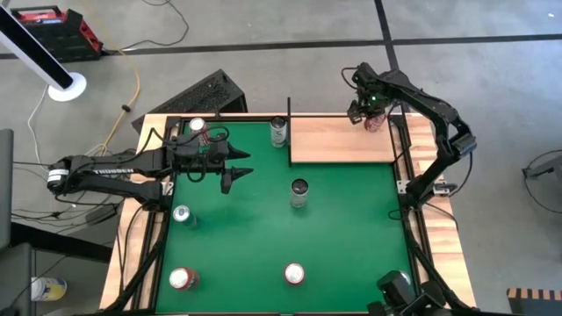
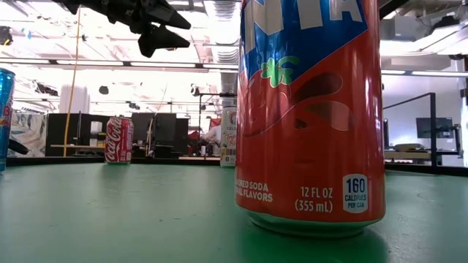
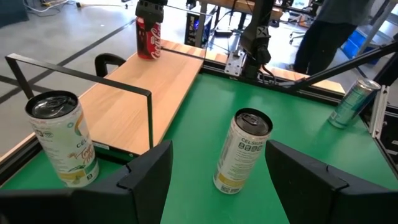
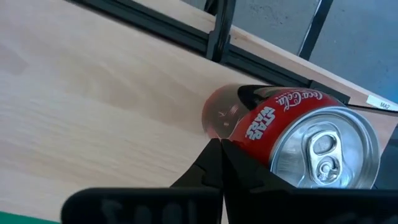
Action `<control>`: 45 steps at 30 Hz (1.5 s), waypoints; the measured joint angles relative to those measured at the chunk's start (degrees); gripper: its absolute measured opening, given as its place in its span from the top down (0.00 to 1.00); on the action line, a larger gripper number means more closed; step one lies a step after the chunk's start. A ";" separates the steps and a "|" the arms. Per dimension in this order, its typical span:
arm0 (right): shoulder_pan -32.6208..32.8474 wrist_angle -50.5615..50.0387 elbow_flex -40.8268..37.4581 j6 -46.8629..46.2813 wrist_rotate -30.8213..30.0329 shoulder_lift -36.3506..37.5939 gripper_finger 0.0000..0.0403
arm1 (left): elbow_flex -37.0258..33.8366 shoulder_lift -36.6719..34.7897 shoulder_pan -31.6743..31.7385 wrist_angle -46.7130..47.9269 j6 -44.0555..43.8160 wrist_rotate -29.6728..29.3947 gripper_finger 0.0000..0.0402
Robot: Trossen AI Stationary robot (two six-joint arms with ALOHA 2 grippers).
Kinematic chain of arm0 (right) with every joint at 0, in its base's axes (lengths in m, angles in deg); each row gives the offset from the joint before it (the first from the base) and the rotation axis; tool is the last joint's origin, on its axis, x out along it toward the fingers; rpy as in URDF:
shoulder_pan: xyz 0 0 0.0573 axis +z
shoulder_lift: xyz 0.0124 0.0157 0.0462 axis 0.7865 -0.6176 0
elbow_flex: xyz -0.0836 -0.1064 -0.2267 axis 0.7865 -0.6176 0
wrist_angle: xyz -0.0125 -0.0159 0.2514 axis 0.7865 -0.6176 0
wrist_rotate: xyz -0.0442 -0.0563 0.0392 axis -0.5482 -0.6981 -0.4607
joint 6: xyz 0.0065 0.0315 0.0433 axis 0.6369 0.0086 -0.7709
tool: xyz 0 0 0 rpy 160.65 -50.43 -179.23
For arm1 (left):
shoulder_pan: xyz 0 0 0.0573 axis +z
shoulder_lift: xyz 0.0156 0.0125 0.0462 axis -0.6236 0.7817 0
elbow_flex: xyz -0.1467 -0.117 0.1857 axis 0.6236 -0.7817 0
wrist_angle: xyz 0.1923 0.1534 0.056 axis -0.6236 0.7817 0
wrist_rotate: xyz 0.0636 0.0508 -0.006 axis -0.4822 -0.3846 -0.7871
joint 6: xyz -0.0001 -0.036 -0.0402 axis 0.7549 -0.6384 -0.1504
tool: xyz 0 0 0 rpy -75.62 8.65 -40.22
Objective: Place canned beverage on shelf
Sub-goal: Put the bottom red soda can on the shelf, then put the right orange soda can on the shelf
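1. The red cola can [image 1: 375, 121] stands upright on the pale wooden shelf [image 1: 338, 140], at its far right corner, close to the black rods along its edge.
2. The right end effector [image 1: 369, 107] is over that can with its fingers clenched together beside the can's top, not around it.
3. The left end effector [image 1: 239, 169] hovers over the green desk [image 1: 351, 228], fingers spread and released, grasping nothing.
4. A pale can [image 1: 279, 132] stands just beside the shelf's left edge, and another pale can [image 1: 299, 193] is on the green in front of the shelf.
5. An orange soda can [image 2: 311, 117] stands near the desk's front edge.
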State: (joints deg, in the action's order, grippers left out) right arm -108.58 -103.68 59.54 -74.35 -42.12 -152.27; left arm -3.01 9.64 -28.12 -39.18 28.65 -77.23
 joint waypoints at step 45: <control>48.14 -2.77 4.39 -29.14 8.61 15.17 0.87 | 0.00 0.00 0.02 0.13 6.89 13.26 0.40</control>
State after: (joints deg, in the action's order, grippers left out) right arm -60.44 -106.45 63.93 -103.48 -33.50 -137.10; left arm -3.01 9.64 -28.10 -39.05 35.55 -63.97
